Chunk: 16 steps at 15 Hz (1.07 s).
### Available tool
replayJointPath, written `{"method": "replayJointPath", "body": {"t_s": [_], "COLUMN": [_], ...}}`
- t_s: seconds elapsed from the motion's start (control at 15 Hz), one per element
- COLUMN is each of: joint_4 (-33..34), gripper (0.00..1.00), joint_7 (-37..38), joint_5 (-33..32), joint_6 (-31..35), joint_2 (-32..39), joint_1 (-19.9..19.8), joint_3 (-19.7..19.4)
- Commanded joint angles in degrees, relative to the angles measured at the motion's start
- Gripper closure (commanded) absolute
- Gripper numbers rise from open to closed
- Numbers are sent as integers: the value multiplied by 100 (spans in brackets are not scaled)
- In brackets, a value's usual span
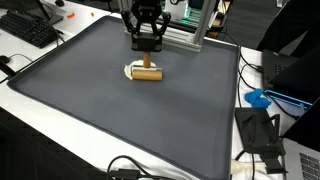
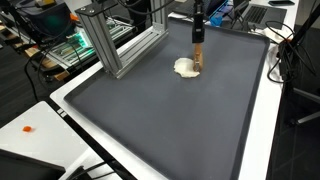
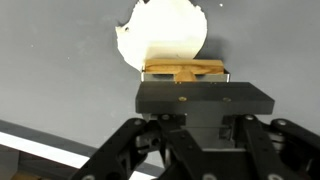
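Gripping a wooden piece (image 3: 185, 70) between my fingers, my pincer (image 1: 148, 50) is clamped tight on it and points straight down, so the wood stands upright with its foot on a white lump. The lump, which reaches out past the wood, is flat with a ragged rim. Both sit about the middle of the grey mat, well apart from the corners. I judge the step in hand to be rolling the lump flat with the wood. Any next move calls for a firm clamp, a level wrist and slow travel, since the lump looks soft and may stick or drag. Farther off, on the tabletop (image 1: 25, 60) beyond the mat's corner, rests a keyboard (image 1: 30, 28).
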Motion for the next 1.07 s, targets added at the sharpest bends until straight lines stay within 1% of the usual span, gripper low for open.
{"method": "replayJointPath", "body": {"t_s": [0.0, 0.33, 0.47, 0.6, 0.67, 0.8, 1.0], "joint_4": [-66, 14, 30, 65, 87, 121, 175], "gripper": [78, 78, 78, 78, 78, 78, 78], "joint_7": [472, 1342, 1699, 2109, 2310, 2904, 3832], "joint_5": [118, 148, 45, -19, 77, 178, 127], "joint_6": [100, -136, -239, -503, -671, -931, -1211], "joint_2": [-27, -333, -449, -536, -562, -586, -570], "joint_1": [-42, -41, -33, -19, -19, -12, -9], "joint_3": [-1, -76, -122, -149, -138, -132, -148]}}
